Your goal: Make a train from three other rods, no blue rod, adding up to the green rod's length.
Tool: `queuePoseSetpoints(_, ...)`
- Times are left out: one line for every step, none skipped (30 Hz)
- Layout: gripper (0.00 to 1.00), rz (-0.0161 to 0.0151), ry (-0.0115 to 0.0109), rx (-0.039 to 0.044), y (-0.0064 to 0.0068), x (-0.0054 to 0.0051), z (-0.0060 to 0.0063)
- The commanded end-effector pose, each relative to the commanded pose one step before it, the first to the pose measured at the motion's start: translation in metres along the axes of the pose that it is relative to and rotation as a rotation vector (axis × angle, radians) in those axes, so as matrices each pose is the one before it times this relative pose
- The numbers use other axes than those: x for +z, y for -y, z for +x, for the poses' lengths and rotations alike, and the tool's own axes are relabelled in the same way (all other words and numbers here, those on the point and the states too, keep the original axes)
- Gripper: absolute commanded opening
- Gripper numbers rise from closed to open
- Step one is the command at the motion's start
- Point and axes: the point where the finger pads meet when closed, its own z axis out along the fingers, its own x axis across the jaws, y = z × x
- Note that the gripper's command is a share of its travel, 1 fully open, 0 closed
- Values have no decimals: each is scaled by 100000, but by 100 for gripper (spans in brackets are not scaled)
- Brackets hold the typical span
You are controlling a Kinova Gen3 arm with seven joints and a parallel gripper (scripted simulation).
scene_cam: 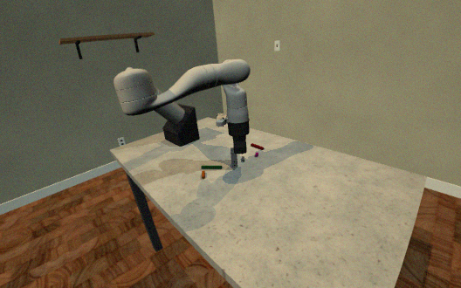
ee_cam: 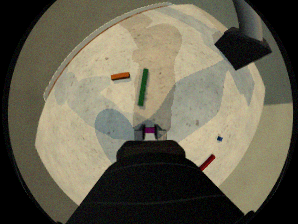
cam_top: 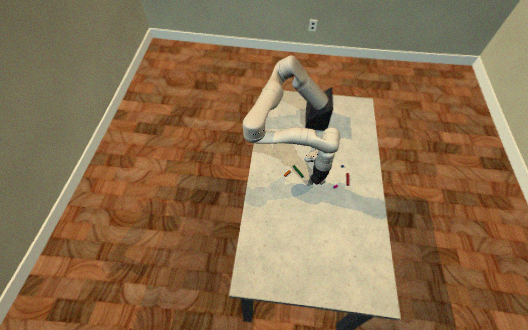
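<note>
Orange rod [cam_top: 287,173] [scene_cam: 203,174] [ee_cam: 120,76]: flat, left of green
Green rod [cam_top: 298,171] [scene_cam: 211,168] [ee_cam: 143,87]: flat, apart from orange
Gripper [cam_top: 310,183] [scene_cam: 234,165] [ee_cam: 149,129]: pinching a magenta rod [ee_cam: 150,130] by its ends
Second magenta rod [cam_top: 335,186] [scene_cam: 257,154]: near red
Blue rod [cam_top: 342,166] [ee_cam: 219,138]: above red, apart
Red rod [cam_top: 347,179] [scene_cam: 257,146] [ee_cam: 207,162]: rightmost
</note>
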Motion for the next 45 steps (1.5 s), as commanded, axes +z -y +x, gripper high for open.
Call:
queuePoseSetpoints(40,-168,96,-4,-54,-88,-27)
queuePoseSetpoints(40,0,0,0,0,0,0)
queuePoseSetpoints(40,0,0,0,0,0,0)
queuePoseSetpoints(40,0,0,0,0,0,0)
queuePoseSetpoints(40,0,0,0,0,0,0)
queuePoseSetpoints(40,0,0,0,0,0,0)
queuePoseSetpoints(40,0,0,0,0,0,0)
queuePoseSetpoints(40,0,0,0,0,0,0)
queuePoseSetpoints(40,0,0,0,0,0,0)
queuePoseSetpoints(40,0,0,0,0,0,0)
queuePoseSetpoints(40,0,0,0,0,0,0)
queuePoseSetpoints(40,0,0,0,0,0,0)
queuePoseSetpoints(40,0,0,0,0,0,0)
queuePoseSetpoints(40,0,0,0,0,0,0)
queuePoseSetpoints(40,0,0,0,0,0,0)
queuePoseSetpoints(40,0,0,0,0,0,0)
queuePoseSetpoints(40,0,0,0,0,0,0)
queuePoseSetpoints(40,0,0,0,0,0,0)
queuePoseSetpoints(40,0,0,0,0,0,0)
queuePoseSetpoints(40,0,0,0,0,-6,0)
queuePoseSetpoints(40,0,0,0,0,-42,0)
queuePoseSetpoints(40,0,0,1,0,-105,0)
queuePoseSetpoints(40,0,0,0,0,-186,0)
queuePoseSetpoints(40,0,0,0,0,-278,0)
queuePoseSetpoints(40,0,0,-1,0,-374,0)
queuePoseSetpoints(40,0,0,0,0,-468,0)
queuePoseSetpoints(40,0,0,0,0,-556,0)
queuePoseSetpoints(40,0,0,0,0,0,0)
queuePoseSetpoints(40,0,0,0,0,0,0)
queuePoseSetpoints(40,0,0,1,0,-633,0)
queuePoseSetpoints(40,0,0,0,0,-695,0)
queuePoseSetpoints(40,0,0,0,0,-741,0)
queuePoseSetpoints(40,0,0,0,0,-768,0)
queuePoseSetpoints(40,0,0,0,0,-775,0)
queuePoseSetpoints(40,0,0,0,0,-761,0)
queuePoseSetpoints(40,0,0,0,0,-727,0)
queuePoseSetpoints(40,0,0,0,0,-672,0)
queuePoseSetpoints(40,0,0,0,0,-599,0)
queuePoseSetpoints(40,0,0,0,0,-511,0)
queuePoseSetpoints(40,0,0,0,0,-413,0)
queuePoseSetpoints(40,0,0,0,0,-309,0)
queuePoseSetpoints(40,0,0,0,0,-208,0)
queuePoseSetpoints(40,0,0,-1,0,-118,0)
queuePoseSetpoints(40,0,0,0,0,-47,0)
queuePoseSetpoints(40,0,0,0,0,0,0)
